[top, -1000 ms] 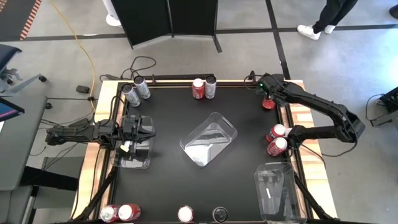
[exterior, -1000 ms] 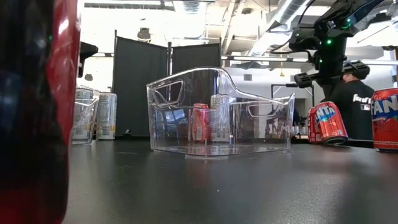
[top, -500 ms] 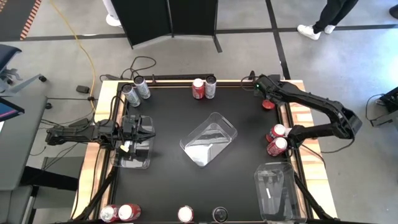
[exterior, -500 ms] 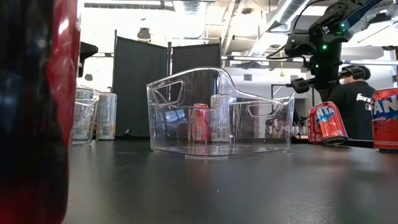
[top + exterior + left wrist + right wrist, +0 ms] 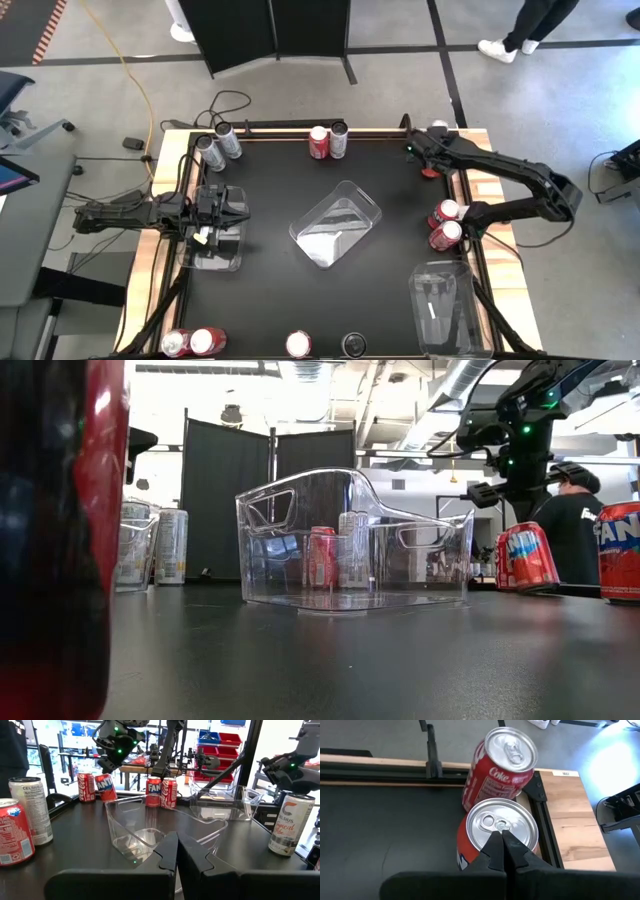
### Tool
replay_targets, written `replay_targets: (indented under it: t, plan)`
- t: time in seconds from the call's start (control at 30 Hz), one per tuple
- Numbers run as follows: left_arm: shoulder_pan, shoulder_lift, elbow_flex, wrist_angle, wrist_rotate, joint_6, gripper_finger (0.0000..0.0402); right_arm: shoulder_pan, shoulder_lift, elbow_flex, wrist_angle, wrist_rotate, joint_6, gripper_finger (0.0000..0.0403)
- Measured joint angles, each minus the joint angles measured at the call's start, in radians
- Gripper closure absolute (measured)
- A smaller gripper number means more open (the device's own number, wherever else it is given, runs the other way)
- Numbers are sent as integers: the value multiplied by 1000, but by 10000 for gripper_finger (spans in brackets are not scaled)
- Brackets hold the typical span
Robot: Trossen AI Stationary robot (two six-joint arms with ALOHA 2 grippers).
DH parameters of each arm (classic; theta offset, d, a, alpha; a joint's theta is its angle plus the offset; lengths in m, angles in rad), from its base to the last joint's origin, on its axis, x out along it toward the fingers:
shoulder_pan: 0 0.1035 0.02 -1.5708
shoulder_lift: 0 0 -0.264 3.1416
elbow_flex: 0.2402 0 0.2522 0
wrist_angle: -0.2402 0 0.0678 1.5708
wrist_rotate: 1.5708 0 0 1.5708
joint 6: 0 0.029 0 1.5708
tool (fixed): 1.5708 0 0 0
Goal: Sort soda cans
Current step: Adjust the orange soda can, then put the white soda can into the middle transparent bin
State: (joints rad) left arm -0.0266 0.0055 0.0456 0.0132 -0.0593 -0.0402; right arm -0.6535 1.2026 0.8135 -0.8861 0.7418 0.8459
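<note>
The table carries a clear tray mid-surface. My right claw, fingers pressed together, hangs at the far right corner above 2 red cans — one upright, one tilted, touching. My left claw, also closed, waits at the left edge — farther off.

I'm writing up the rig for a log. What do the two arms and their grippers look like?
Both arms are dark, slim and jointed. The right arm carries a small green light near its wrist. Each gripper ends in two dark, flat, tapered fingers: left gripper, right gripper.
</note>
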Motion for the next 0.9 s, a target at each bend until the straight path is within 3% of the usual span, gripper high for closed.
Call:
replay_targets:
  t: [0.53, 0.9]
  plan:
    - [0, 0, 0, 0, 0, -2, 399, 110, -2, -3, -157, 14, 175, 403]
    - [0, 0, 0, 0, 0, -2, 399, 145, -71, -4, -157, 46, 201, 403]
